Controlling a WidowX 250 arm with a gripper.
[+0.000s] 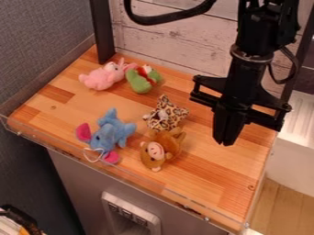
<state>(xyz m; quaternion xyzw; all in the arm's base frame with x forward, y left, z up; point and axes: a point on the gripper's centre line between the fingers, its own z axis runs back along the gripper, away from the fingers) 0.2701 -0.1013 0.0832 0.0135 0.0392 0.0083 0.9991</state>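
Observation:
The gripper (226,138) hangs over the right part of the wooden table (236,172), shut with nothing held. Nearest to it, on its left, are a leopard-spotted plush toy (167,114) and a brown monkey plush (163,148), which touch each other. A blue elephant plush (110,133) with pink ears lies near the front left edge. Towards the back left, a pink plush toy (102,77) sits against a green plush toy (142,79) that has a red part.
A low transparent rim (131,176) runs along the table's front edge. Whitewashed wooden boards (171,41) and a dark upright post (103,32) stand behind. A grey wall (43,41) borders the left, and a white surface (297,151) lies beyond the right edge.

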